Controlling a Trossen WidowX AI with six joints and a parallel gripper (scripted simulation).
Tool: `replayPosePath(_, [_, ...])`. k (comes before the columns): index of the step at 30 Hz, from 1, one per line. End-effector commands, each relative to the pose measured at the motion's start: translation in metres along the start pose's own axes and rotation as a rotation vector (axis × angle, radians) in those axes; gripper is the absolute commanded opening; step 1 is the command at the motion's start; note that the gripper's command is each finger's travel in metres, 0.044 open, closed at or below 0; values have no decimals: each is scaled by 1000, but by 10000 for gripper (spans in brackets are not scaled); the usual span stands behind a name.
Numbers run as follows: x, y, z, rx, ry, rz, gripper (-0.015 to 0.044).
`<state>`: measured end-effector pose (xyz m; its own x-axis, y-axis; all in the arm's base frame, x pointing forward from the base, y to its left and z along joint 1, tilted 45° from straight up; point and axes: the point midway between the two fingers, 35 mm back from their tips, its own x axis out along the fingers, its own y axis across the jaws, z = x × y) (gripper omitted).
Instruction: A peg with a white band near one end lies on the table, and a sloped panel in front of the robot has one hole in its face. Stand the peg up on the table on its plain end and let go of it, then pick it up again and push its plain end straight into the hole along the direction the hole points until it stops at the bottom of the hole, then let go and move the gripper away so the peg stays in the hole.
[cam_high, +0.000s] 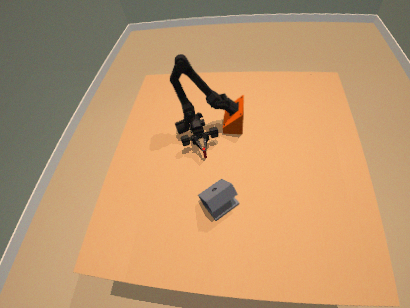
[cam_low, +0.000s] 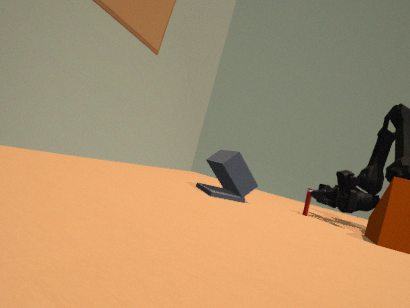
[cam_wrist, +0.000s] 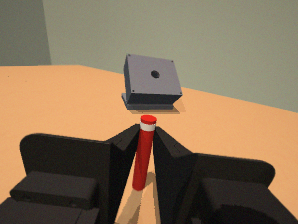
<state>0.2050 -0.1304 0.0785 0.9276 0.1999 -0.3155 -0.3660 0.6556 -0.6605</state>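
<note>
The red peg (cam_high: 205, 154) (cam_low: 307, 203) (cam_wrist: 143, 162) stands about upright, its white-banded end up and its plain end down at or very near the table top; a small gap cannot be ruled out. My gripper (cam_high: 203, 149) (cam_low: 311, 192) (cam_wrist: 146, 129) is shut on the peg just below and around the white band, reaching in from the side. The grey sloped panel (cam_high: 222, 199) (cam_low: 236, 175) (cam_wrist: 145, 82) is beyond the peg, apart from it. Its single dark hole (cam_high: 214, 189) (cam_wrist: 155, 74) is in the upper face and empty; the exterior view does not show the hole.
An orange wedge-shaped block (cam_high: 233, 124) (cam_low: 392, 215) stands beside the arm at its base end. The panel's flat foot (cam_low: 220, 193) (cam_wrist: 150, 106) rests on the table (cam_high: 300, 200). Shadows of the arm fall behind the peg.
</note>
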Motion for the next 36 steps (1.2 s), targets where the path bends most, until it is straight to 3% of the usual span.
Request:
replayPosePath(1, [-1,0,-3,0,0,0,49])
replayPosePath(9, [-1,0,-2,-1,-7,0,49])
replayPosePath(12, [-1,0,0,0,-11,0,128])
replayPosePath(13, [-1,0,0,0,-11,0,130])
replayPosePath(36, [-1,0,0,0,-11,0,130])
